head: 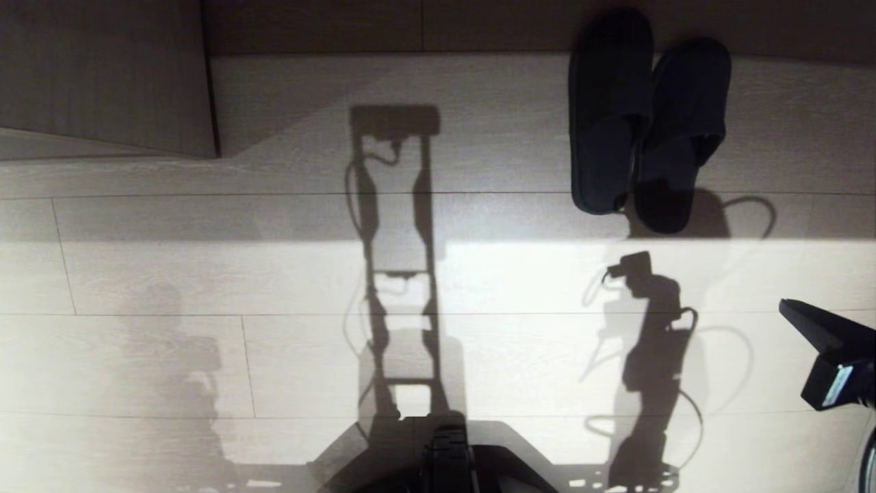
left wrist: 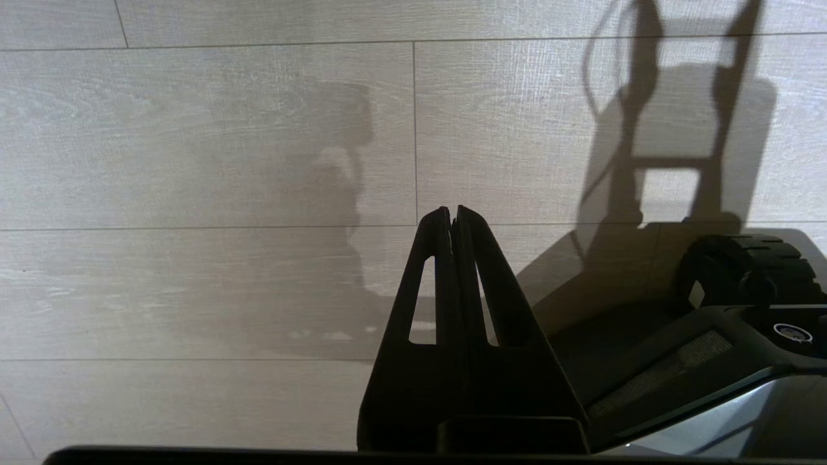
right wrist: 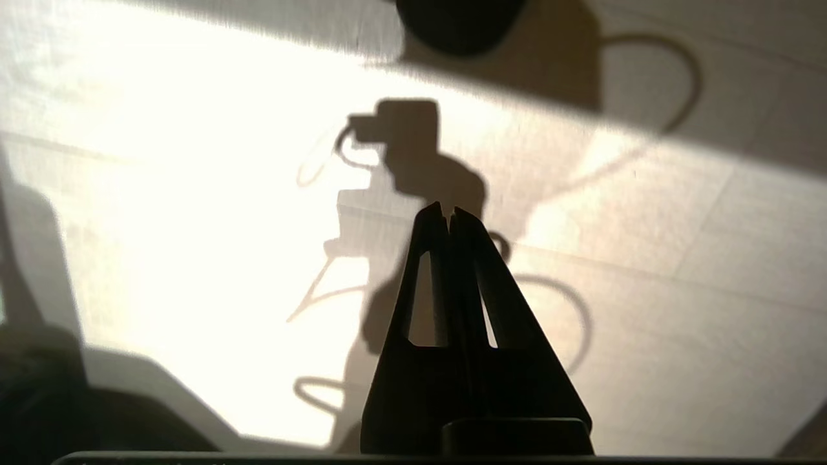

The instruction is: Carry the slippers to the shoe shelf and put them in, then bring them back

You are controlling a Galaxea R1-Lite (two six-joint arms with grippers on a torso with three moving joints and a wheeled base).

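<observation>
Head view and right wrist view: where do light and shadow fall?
Head view: the pair of plain black fabric slippers lies in shade, with a bright sunlit band on the pale wood-grain floor below it. Right wrist view: strong glare there, and the right gripper shut in silhouette.

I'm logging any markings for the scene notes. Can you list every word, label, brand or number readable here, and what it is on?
None can be read.
Pale label on the right arm's housing: too small and blurred.
Round mark on the robot base: illegible.
Pale textured strip on the base: no legible characters.
The slippers and the floor show no text.
</observation>
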